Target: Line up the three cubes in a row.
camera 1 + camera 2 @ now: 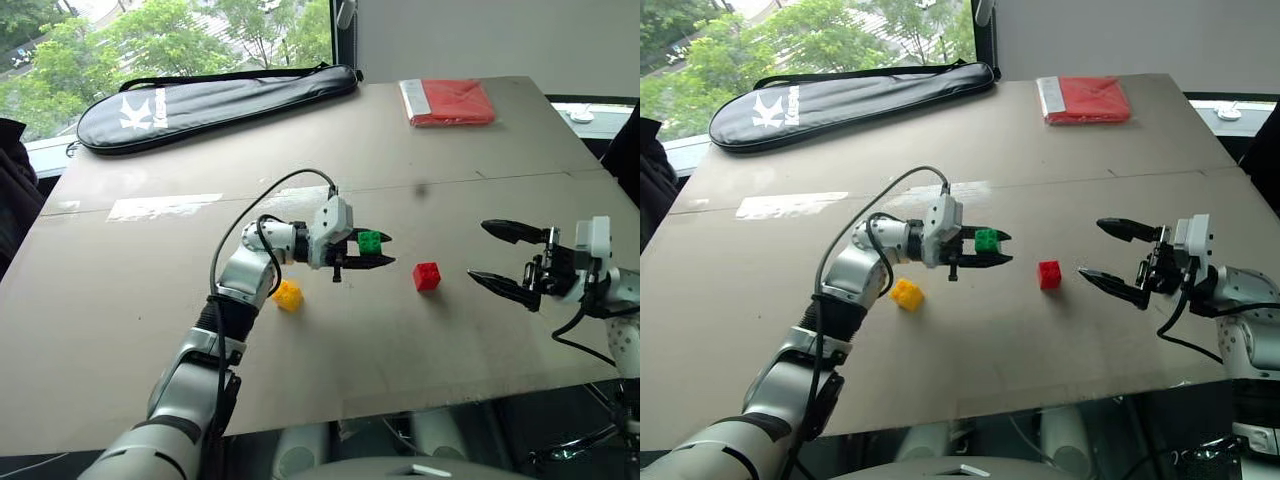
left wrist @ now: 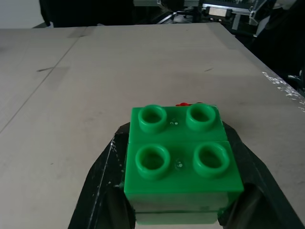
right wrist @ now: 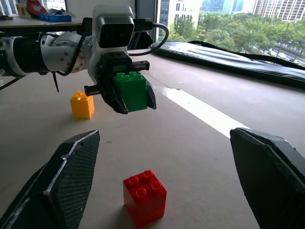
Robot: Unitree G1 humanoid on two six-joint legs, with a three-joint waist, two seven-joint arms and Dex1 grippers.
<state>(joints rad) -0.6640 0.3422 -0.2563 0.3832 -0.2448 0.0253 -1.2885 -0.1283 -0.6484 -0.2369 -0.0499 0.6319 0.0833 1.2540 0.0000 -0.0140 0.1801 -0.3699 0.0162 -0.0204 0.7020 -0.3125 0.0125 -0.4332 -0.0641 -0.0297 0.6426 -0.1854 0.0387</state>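
Across the bare brown desk (image 1: 120, 330) you had the small yellow studded plastic brick (image 1: 288, 295) resting nearest, just beside the left forearm. Your left claw (image 1: 372, 252) was clamped on the green studded plastic brick (image 1: 369, 241), held above the desk, studs up. Near it to the right sat the red studded plastic brick (image 1: 427, 276) on the desk, and your right claw (image 1: 494, 255) gaped wide, empty, facing it. Farther back lay a flat red packet (image 1: 452, 101) and a long black zipped bag (image 1: 215, 100).
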